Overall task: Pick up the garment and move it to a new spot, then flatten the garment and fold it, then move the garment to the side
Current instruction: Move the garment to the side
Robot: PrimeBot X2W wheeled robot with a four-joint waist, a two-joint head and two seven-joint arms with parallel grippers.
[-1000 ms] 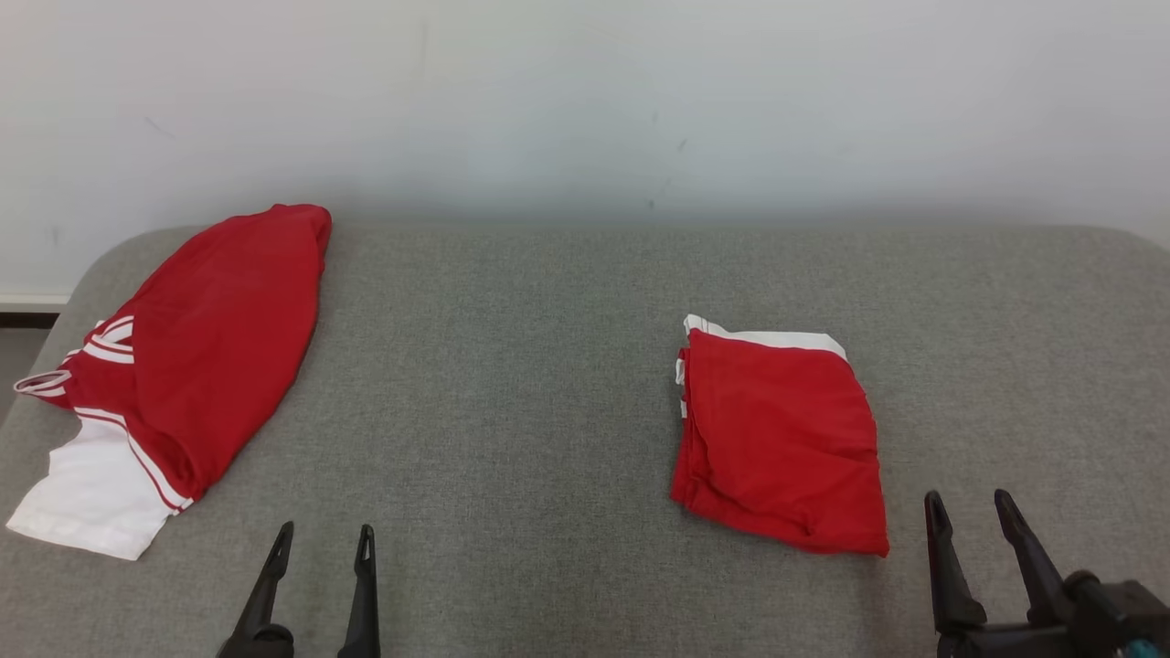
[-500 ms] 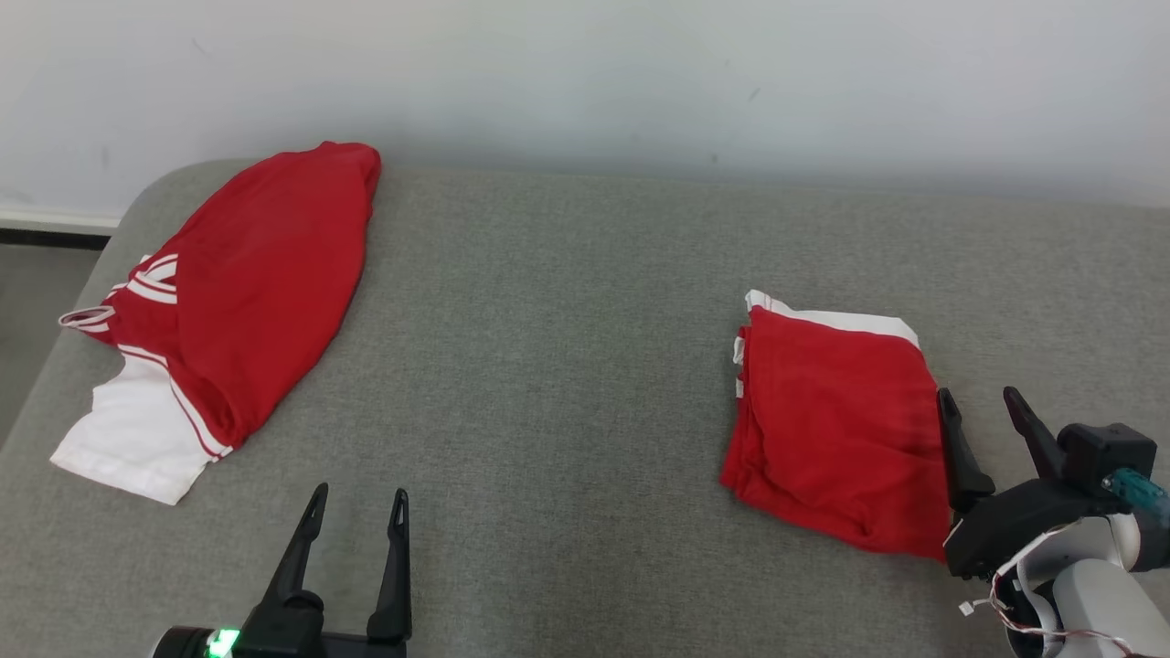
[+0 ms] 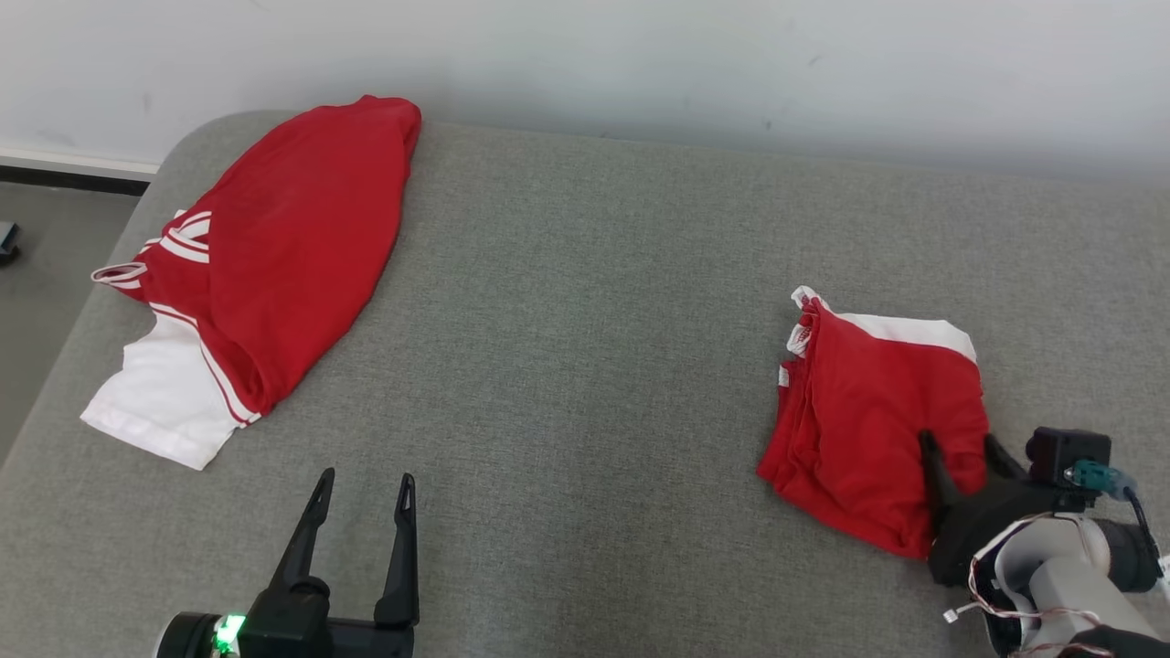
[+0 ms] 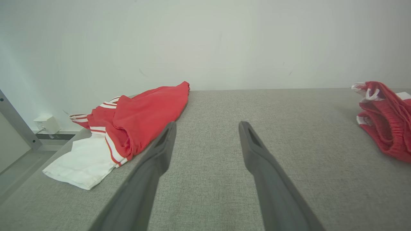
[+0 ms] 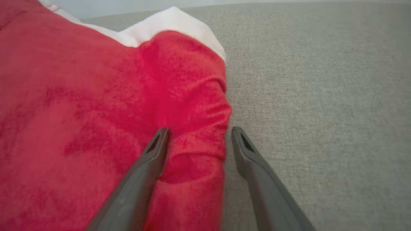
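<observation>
The right hand [image 3: 960, 440], spread wide and holding nothing yet, has slid astride the near right edge of the folded red garment [image 3: 859, 411] at the right of the tabletop [image 3: 585, 366], ready to lift; the left hand [image 3: 364, 477] hangs open, empty.

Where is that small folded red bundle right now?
In the head view the folded red bundle lies on the right of the grey surface, with the right hand open astride its near right edge.

A grey fabric surface [image 3: 585, 366] meets a white wall [image 3: 640, 55], a small white box [image 4: 47, 123] at its foot.
</observation>
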